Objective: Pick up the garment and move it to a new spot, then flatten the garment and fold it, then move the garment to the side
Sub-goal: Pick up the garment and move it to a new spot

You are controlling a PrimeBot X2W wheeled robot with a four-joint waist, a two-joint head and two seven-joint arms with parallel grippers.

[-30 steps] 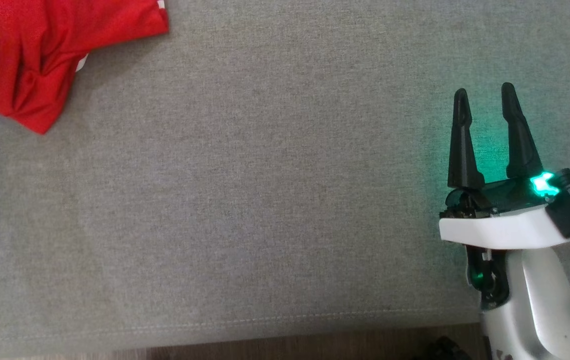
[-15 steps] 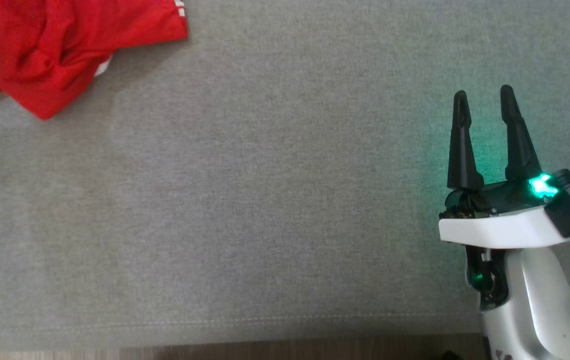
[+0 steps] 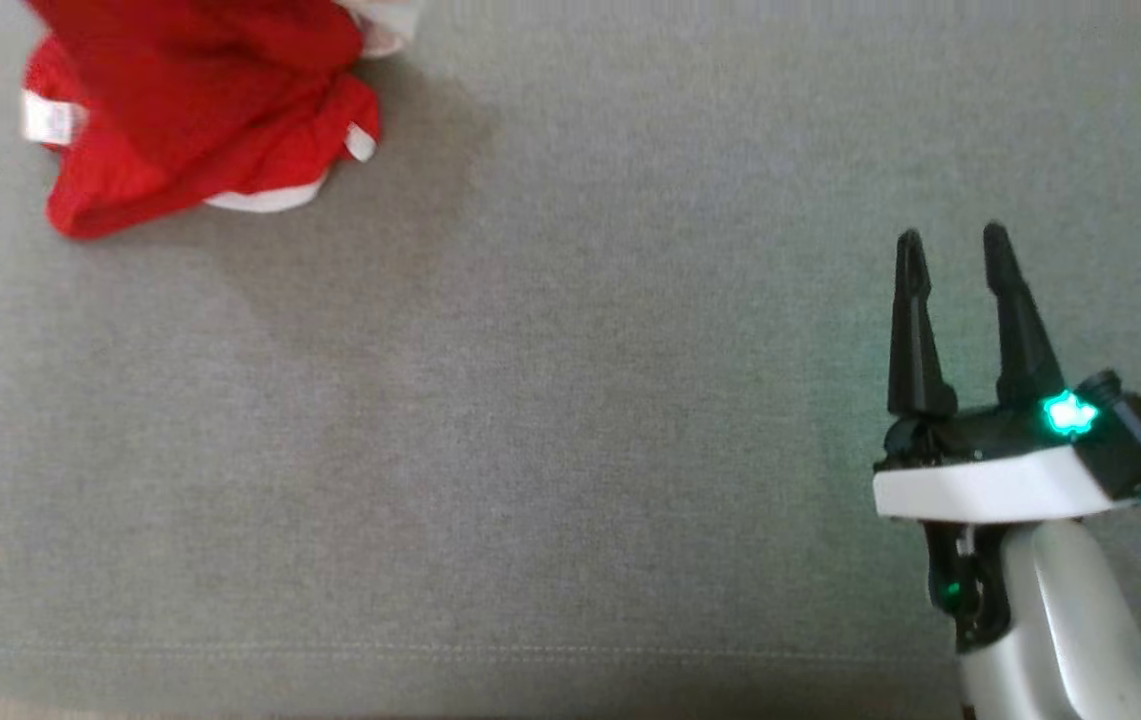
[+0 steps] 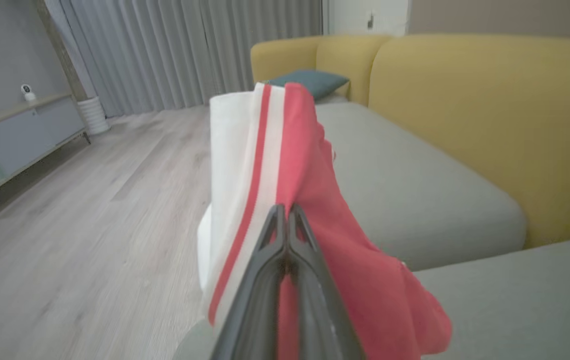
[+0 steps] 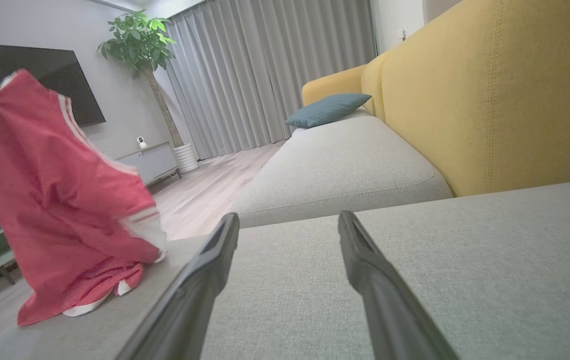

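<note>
Now, in the head view, the red garment (image 3: 200, 110) looks different from a second ago. Then it lay slumped low at the upper left corner of the grey cushion (image 3: 570, 400). It is now gathered into a taller bunch, with white trim and a label showing. The whole picture has slid a little too, so part of that is my camera tilting. The right gripper (image 3: 952, 236) sits at the lower right, well apart from the cloth. Its fingers are spread with nothing between them, much as they were.

In the left wrist view, the left gripper (image 4: 285, 209) has its fingers pinched together on a fold of the garment where red meets the white stripes. The cloth hangs past the fingers, with the wooden floor (image 4: 90, 200) and the yellow backrest (image 4: 489, 100) behind it.

The right wrist view shows this from the side. The garment hangs from its top corner at the left, and its lower end rests crumpled on the cushion near the edge.

I judge the pick-up is under way but not complete. I would need the hem off the cushion before carrying the garment to its new spot.
</note>
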